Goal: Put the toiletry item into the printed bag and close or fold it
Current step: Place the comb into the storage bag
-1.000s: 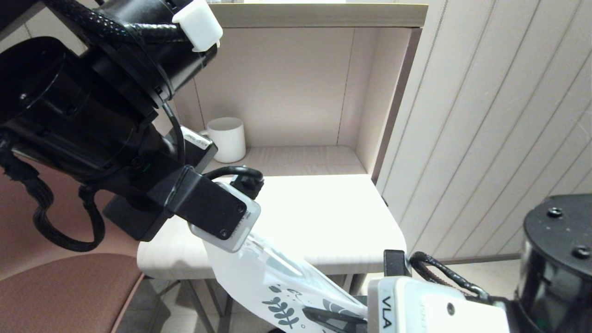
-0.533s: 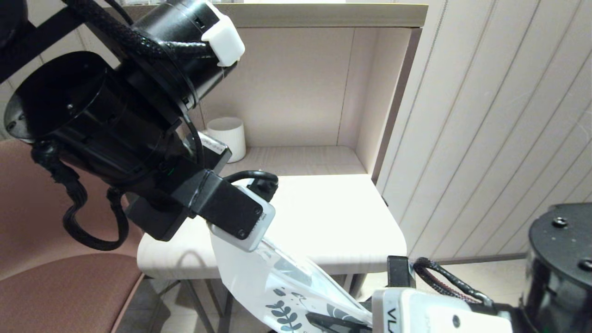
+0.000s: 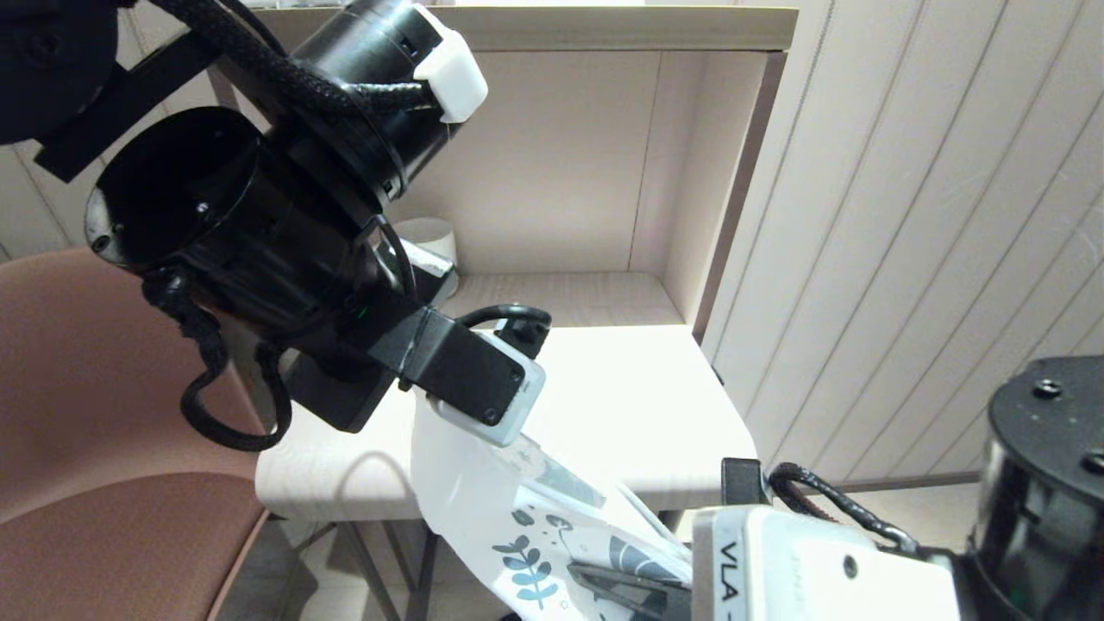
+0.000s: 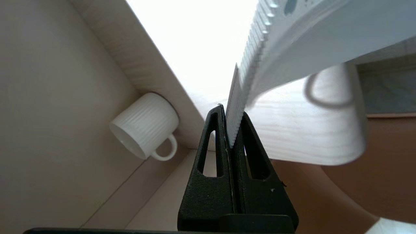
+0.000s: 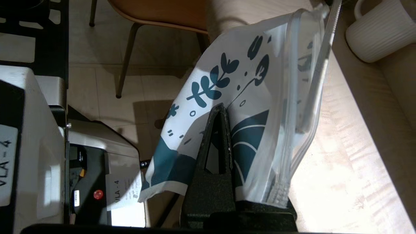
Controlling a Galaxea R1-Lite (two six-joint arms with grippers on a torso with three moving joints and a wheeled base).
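White ribbed mug (image 3: 429,235) half behind the left arm (image 3: 259,233)

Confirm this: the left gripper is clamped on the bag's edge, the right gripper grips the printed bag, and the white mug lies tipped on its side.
Wrong on the mug: the head view shows it upright. The left gripper does clamp the bag's edge, and the right gripper grips the printed bag.

mug (image 3: 429,233) behind on shelf | printed bag (image 3: 483,492) before table (image 3: 621,405)

"VLA" printed in black on white right wrist housing (image 3: 819,573); "VLA-4" on white label (image 5: 122,191) and on white casing (image 5: 8,162) of robot body.
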